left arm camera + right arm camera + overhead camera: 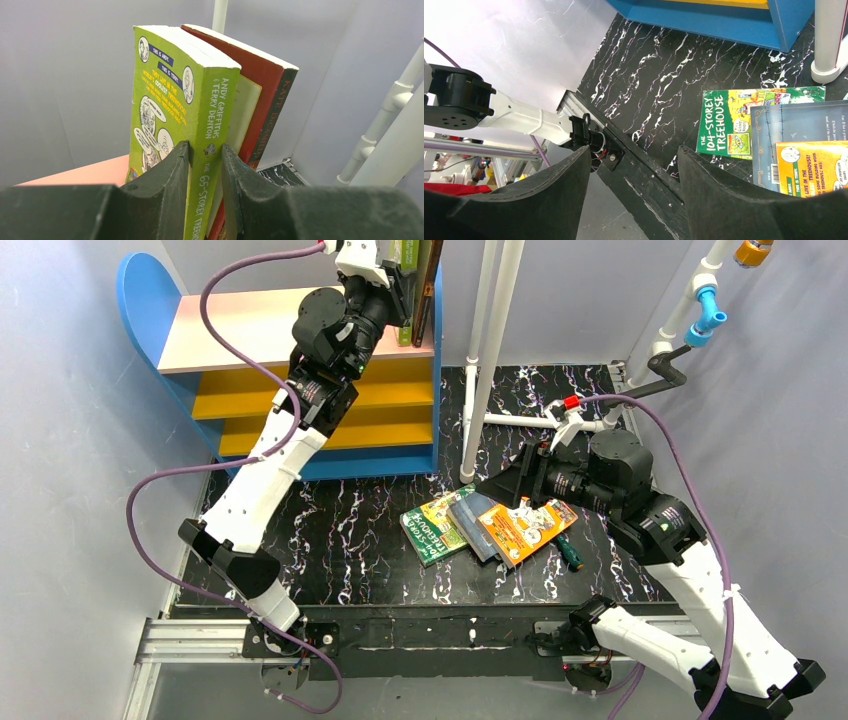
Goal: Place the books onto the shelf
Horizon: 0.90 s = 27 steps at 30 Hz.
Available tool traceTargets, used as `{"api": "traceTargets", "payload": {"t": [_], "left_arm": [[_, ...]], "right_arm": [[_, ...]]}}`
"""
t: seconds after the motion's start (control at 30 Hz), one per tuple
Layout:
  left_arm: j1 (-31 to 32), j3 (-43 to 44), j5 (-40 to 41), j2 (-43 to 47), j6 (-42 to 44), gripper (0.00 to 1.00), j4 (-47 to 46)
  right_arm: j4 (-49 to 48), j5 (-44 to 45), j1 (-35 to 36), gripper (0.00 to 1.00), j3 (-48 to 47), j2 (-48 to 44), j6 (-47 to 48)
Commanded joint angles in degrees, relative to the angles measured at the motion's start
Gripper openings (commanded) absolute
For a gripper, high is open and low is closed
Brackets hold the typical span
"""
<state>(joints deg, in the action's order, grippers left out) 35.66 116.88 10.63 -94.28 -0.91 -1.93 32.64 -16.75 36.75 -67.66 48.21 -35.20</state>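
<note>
The left claw (205, 152) is pinching the lime book (175, 100) by the middle of its spine, one finger (172, 170) on the cover and the other on the far side of it. The book stands on end on the shelf's pink top (90, 172), long axis up and down and tipped only slightly, with its spine facing the claw and the lettering running down it. Its lowest part is hidden behind the fingers, and the title is cut off partway through "Treehouse". It is bright lime with cartoon faces and speech bubbles. Just beside it, toward the shelf's right end, the red book (260, 85) also stands upright, showing a pale panel and a dark spine with only part of the author's name. From overhead the shelf (240, 330) sits at the far left, and the tops of both books run out of view. The right claw (634, 155) is spread wide and holds nothing as it hovers by the pile on the table (350, 540). Three books lie flat there, fanned and overlapping: the orange one (814, 165) on the dark blue one (799, 125), which lies on the green one (724, 125). The green one's white title runs across its width. The blue one's title is unreadable, and all three are partly cut off. A screwdriver (570, 555) lies just beside the pile.
</note>
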Motion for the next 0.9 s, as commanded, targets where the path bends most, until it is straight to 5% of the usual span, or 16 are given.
{"api": "traceTargets", "payload": {"t": [0.0,0.37,0.6,0.87], "left_arm": [[-0.7,1.8,-1.7,2.1,-1.9,0.0,2.9],[-0.7,1.5,-5.9,1.8,-5.3,0.0,5.2],[-0.7,0.6,-6.1,3.2,-4.7,0.41,5.5],[-0.7,-0.9,-5.5,5.4,-4.0,0.64,5.7]], "right_arm": [[-2.7,-0.8,-0.1,0.71,-0.2,-0.4,-0.3],[-2.9,-0.8,-0.1,0.71,0.5,-0.9,-0.7],[-2.6,-0.7,-0.1,0.71,1.0,-0.7,-1.1],[1.8,2.8,-0.1,0.71,0.4,2.1,-2.3]]}}
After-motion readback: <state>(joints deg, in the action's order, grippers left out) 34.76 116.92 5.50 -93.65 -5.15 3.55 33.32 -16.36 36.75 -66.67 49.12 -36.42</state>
